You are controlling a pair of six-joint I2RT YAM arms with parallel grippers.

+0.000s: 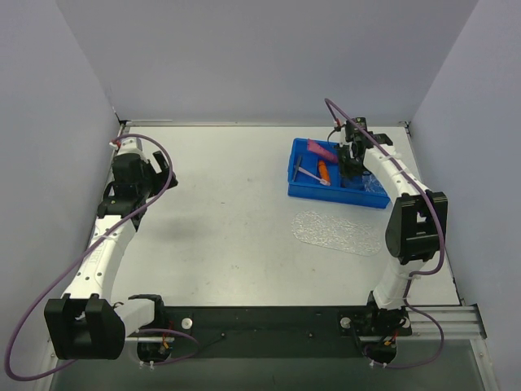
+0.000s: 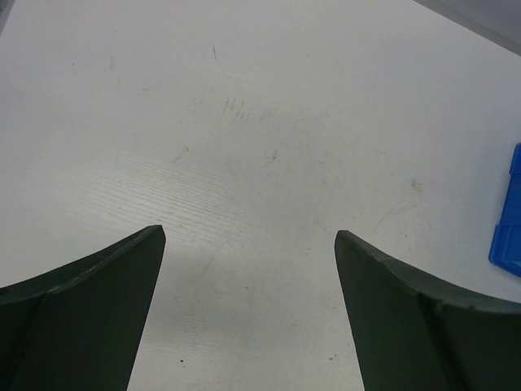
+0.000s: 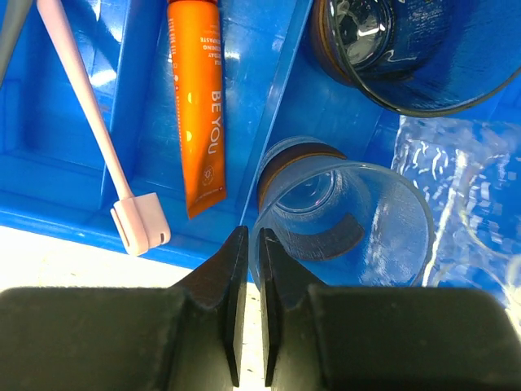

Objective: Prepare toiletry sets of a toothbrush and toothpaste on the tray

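Note:
The blue bin (image 1: 303, 189) stands at the back right. It holds the pale toothbrush (image 1: 308, 174), the orange toothpaste tube (image 1: 323, 171) and the magenta-pink tube (image 1: 320, 149). The clear bumpy tray (image 1: 338, 232) lies bare on the table in front of the bin. My right gripper (image 1: 352, 165) is down in the bin. In the right wrist view it (image 3: 253, 236) is shut on the rim of a clear cup (image 3: 342, 220), next to the orange tube (image 3: 198, 98) and the toothbrush (image 3: 89, 122). My left gripper (image 1: 165, 175) is open and empty over bare table (image 2: 248, 244) at the left.
A second clear cup (image 3: 391, 49) stands in the bin behind the gripped one, with crinkled clear plastic (image 3: 456, 179) to its right. The bin's corner (image 2: 509, 220) shows at the right edge of the left wrist view. Grey walls close in the table's sides and back.

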